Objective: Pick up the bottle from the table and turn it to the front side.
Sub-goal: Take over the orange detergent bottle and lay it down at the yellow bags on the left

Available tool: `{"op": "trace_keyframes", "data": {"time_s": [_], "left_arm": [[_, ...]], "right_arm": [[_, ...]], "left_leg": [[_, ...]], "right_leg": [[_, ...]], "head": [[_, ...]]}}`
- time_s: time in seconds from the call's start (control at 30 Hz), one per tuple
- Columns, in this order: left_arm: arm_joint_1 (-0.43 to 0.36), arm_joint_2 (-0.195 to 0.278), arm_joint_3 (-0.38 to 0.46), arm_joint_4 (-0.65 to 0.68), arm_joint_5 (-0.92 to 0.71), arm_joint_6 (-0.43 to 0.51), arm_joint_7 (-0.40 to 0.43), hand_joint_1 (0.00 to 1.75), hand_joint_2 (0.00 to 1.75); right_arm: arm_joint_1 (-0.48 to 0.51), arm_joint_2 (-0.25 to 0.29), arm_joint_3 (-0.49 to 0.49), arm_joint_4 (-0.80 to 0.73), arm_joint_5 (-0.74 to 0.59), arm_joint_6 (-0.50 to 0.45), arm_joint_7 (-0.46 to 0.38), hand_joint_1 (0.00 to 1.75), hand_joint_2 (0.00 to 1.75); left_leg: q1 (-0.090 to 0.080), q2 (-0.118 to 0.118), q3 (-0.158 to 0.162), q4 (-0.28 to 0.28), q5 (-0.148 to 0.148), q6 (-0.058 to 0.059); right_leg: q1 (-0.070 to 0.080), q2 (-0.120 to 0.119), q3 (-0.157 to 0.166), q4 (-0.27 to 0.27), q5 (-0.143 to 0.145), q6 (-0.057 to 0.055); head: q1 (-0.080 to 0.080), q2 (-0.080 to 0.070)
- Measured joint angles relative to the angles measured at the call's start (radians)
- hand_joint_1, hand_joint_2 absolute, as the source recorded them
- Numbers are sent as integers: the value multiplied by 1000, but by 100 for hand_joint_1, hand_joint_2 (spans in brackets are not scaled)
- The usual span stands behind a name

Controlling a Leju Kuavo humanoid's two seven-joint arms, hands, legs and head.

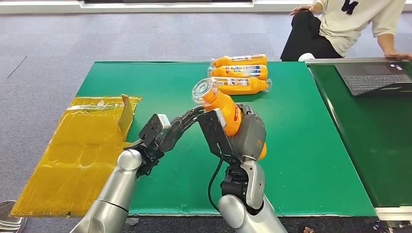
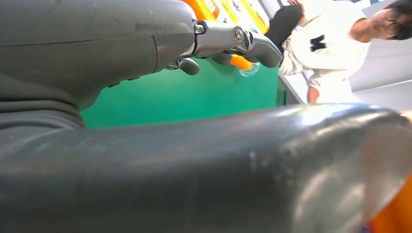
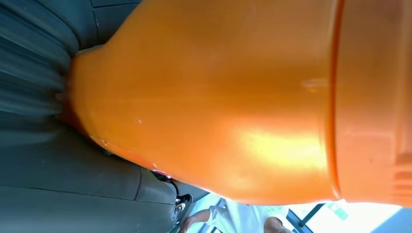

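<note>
My right hand (image 1: 243, 136) grips an orange bottle (image 1: 221, 104) above the green table (image 1: 301, 145). The bottle is tilted, its clear cap pointing up and to the left. Its orange body (image 3: 218, 97) lies close against the grey cover of that hand (image 3: 48, 160) in the right wrist view. My left hand (image 1: 167, 131) reaches in from the left with fingers stretched out, their tips by the bottle's neck and my right thumb. It holds nothing. In the left wrist view the left fingers (image 2: 243, 41) extend toward the cap end of the bottle (image 2: 240, 62).
Three more orange bottles (image 1: 240, 73) lie side by side at the table's far edge. A yellow sheet (image 1: 77, 145) covers the left part of the table. A laptop (image 1: 374, 77) sits on a second table at right, with a seated person (image 1: 350, 24) behind it.
</note>
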Motion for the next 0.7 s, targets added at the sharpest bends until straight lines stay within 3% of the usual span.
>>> {"op": "trace_keyframes", "data": {"time_s": [0.13,0.37,0.7], "left_arm": [[-4,4,15,41,-19,0,19,0,0],[-38,13,126,163,-72,0,-9,0,0],[-46,17,141,206,-42,0,-12,0,0]], "right_arm": [[0,-4,20,-10,-6,-9,0,175,175],[3,-6,52,-11,-62,-33,0,175,175],[12,-7,61,-4,-155,-39,0,175,175]], "left_leg": [[0,0,0,0,0,0],[0,0,0,0,0,0],[-1,1,-1,0,0,0]], "right_leg": [[0,1,0,0,0,0],[0,1,-1,0,0,0],[0,1,-1,0,0,0]], "head": [[0,0],[0,0],[0,0]]}}
